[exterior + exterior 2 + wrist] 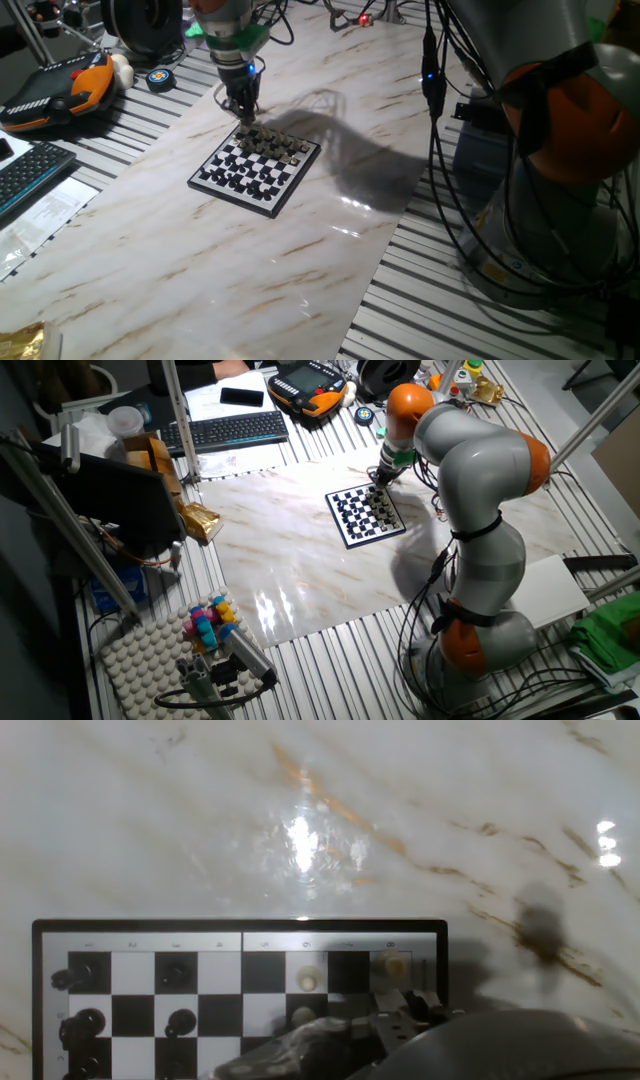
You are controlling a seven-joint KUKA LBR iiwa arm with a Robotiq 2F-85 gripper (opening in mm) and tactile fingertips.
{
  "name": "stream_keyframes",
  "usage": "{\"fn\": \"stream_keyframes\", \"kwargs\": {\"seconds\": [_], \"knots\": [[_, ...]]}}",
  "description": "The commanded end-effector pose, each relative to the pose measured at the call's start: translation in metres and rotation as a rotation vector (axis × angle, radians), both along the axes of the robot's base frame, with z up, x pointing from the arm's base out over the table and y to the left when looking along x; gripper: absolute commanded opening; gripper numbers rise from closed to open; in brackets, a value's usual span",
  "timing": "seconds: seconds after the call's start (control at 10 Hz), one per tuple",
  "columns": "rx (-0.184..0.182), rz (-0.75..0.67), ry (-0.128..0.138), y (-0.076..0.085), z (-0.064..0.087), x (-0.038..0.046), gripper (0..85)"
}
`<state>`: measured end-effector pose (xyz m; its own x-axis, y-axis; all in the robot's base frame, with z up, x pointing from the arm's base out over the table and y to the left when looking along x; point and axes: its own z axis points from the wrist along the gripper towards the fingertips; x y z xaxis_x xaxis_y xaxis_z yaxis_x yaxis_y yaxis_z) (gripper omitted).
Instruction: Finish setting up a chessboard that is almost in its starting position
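The chessboard [231,199] lies on the marble tabletop, a small black-and-white board with a thin black rim and tiny pieces. It also shows in the other fixed view [338,520]. My gripper [243,108] points down over the board's far corner, right above the pieces there; it shows in the other fixed view too [380,476]. In the hand view the board's rim [240,925] fills the lower left, with pale pieces [308,980] and dark pieces [177,972] on it. The blurred gripper [395,1010] covers squares at the bottom. Whether the fingers hold a piece is hidden.
A black keyboard [25,175] and an orange-black pendant [60,85] lie left of the marble. Cables [440,150] hang by the robot base [570,150] at the right. A pegboard with coloured parts [210,625] and a gold foil bag [195,520] sit beyond the marble's edge.
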<state>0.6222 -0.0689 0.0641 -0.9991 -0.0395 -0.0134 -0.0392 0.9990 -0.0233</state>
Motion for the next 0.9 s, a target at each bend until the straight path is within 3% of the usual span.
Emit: {"fn": "stream_keyframes", "kwargs": {"seconds": [0.0, 0.8], "knots": [[0.001, 0.003, 0.0, 0.0, -0.0021, 0.0001, 3.0], [-0.011, 0.013, 0.005, 0.0014, -0.0116, -0.0016, 15.0]]}}
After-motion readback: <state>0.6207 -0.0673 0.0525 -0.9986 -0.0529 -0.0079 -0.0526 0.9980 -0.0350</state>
